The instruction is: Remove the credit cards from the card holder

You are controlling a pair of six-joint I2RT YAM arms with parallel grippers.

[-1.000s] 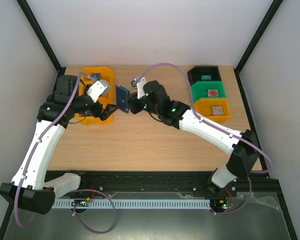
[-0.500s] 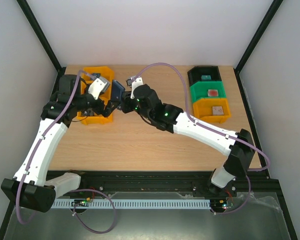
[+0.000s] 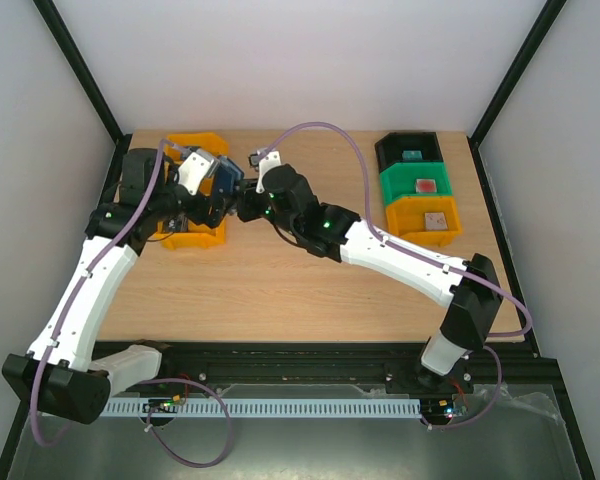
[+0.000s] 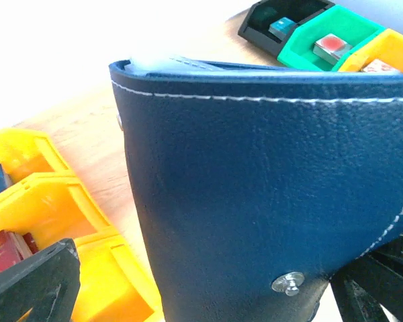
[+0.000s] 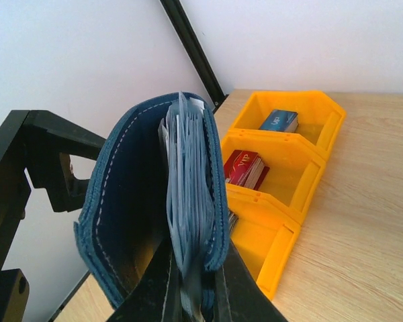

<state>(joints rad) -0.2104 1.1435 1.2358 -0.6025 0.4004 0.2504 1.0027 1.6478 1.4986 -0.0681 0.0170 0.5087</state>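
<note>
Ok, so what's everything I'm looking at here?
Card holder: one, dark navy, held up off the table.
Credit cards: a stack, count unclear, pale blue-grey, inside the holder.
Left bins: a row, yellow, table's left rear.
Blue pack: one, in the far left bin.
Red pack: one, in the next bin.
Right bins: three, black, green, yellow, right rear.
Table: one, wooden.
Right gripper: black, shut on the card holder.
Left gripper: black, open, at the holder.

White arms [image 3: 80,290], black joints [image 3: 477,310], purple cables [image 3: 325,128].
</note>
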